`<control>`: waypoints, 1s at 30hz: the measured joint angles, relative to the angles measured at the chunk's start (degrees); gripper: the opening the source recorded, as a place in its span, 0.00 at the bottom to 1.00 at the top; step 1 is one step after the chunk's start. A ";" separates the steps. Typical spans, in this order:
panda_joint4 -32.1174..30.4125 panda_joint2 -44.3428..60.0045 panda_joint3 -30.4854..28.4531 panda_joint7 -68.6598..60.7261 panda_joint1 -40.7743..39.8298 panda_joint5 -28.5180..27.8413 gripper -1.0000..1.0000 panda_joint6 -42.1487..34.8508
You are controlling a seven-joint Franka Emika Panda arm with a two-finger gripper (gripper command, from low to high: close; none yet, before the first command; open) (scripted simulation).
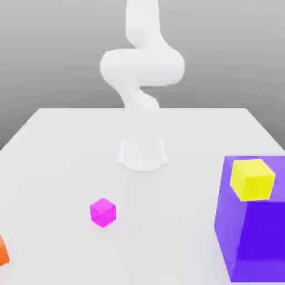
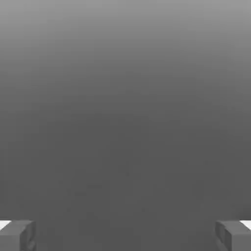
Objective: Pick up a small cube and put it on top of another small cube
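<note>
the table [image 1: 67, 161] is a flat white slab with a smooth matte surface and no pattern, set against a plain grey backdrop. the robot arm [image 1: 142, 67] is glossy white, built of fat rounded segments that curl like a bent tube, and it rises from a short round base at the middle of the table.

taking that base as the landmark: one small cube [image 1: 103, 212], bright magenta-pink with plain untextured faces and crisp edges, sits on the table in front of the base and a little toward the exterior view's left, well apart from it and touching nothing else. one large purple block [image 1: 253, 245], smooth and sharp-cornered, stands in front of the base toward the exterior view's right. one yellow cube [image 1: 252, 178], plain and matte, much smaller than the block, rests on the block's top face near its nearer edge. one orange cube [image 1: 3, 250] lies far to the exterior view's left of the base, cut off by the frame edge.

that makes three small cubes, one big block, one arm.

in the hand view the gripper [image 2: 125, 235] has its two grey, boxy fingertips [image 2: 17, 234] spread wide at opposite sides, with nothing between them but even grey background.
</note>
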 joint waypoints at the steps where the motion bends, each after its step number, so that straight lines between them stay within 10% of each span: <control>1: -1.84 1.74 -0.06 1.02 -0.81 -0.07 0.50 1.54; 17: -32.24 32.71 -1.97 18.48 -13.79 -0.98 0.50 27.92; 25: -32.50 53.99 -0.19 18.53 -16.92 1.76 0.50 44.87; 26: -32.22 55.60 0.00 18.64 -17.15 1.65 0.00 46.16; 30: -32.22 55.60 0.01 18.73 -17.16 1.55 0.00 46.20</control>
